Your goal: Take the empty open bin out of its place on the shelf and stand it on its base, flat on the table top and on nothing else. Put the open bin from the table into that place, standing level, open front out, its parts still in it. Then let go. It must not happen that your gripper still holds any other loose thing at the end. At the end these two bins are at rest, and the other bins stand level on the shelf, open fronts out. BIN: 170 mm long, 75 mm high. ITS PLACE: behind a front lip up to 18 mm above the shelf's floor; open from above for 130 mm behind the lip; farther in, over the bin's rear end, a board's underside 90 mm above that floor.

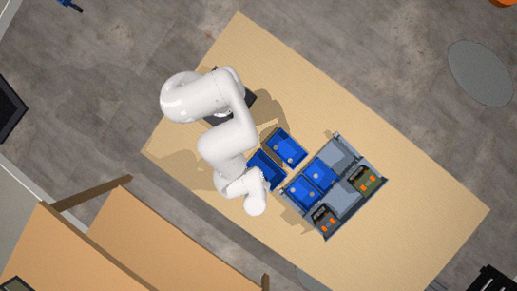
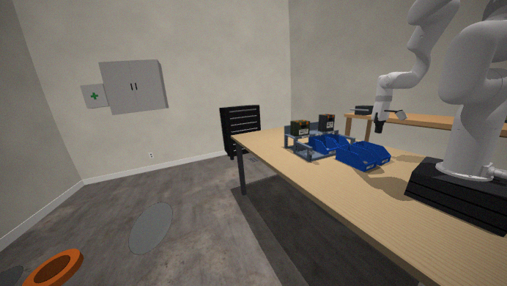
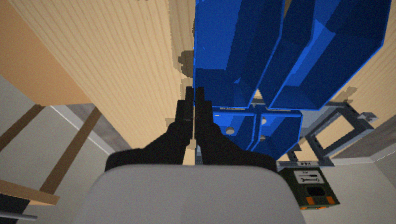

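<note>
With the empty bin (image 1: 267, 167) (image 2: 381, 151) (image 3: 225, 40) on the table, the pincer (image 2: 379, 131) (image 3: 194, 98) hangs closed, holding nothing; next, probably, it must open and fetch the parts bin (image 1: 283, 148) (image 2: 352, 155) (image 3: 345, 55).

Looking steeply down from high above the wooden table (image 1: 409, 251) (image 2: 293, 176) (image 3: 125, 75): top. Set back at table side, facing wall cabinet (image 2: 133, 87): exterior. Mounted close behind gripper (image 2: 379, 127) (image 3: 194, 115), facing blue bins: wrist. Shared by top and exterior: table, shelf (image 1: 352, 201) (image 2: 289, 142).
</note>
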{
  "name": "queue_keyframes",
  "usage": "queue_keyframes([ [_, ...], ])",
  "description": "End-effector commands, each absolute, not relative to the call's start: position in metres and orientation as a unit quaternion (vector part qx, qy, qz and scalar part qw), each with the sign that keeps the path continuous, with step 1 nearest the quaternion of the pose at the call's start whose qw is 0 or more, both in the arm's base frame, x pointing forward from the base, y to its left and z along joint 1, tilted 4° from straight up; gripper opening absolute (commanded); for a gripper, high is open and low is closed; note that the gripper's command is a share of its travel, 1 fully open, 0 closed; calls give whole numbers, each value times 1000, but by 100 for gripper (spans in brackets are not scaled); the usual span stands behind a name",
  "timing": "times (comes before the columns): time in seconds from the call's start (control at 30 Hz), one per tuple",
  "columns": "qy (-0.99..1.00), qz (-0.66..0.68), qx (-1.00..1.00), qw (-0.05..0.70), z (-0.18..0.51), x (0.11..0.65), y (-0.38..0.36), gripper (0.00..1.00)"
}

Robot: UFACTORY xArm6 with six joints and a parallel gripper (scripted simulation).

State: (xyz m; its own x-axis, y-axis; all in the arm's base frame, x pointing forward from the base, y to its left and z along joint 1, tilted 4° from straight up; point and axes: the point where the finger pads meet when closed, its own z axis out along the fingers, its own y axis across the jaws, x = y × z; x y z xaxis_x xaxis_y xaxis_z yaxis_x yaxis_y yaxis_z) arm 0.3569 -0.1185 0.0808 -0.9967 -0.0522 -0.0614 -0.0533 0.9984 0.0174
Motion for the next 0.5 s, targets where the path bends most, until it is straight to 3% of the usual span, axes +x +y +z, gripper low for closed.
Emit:
queue_keyframes([
  [0.0,999,9,-26,32,82,358,-119,0],
  [0.27,999,9,-26,32,83,359,-111,0],
  [0.47,999,9,-26,32,91,357,-25,0],
])
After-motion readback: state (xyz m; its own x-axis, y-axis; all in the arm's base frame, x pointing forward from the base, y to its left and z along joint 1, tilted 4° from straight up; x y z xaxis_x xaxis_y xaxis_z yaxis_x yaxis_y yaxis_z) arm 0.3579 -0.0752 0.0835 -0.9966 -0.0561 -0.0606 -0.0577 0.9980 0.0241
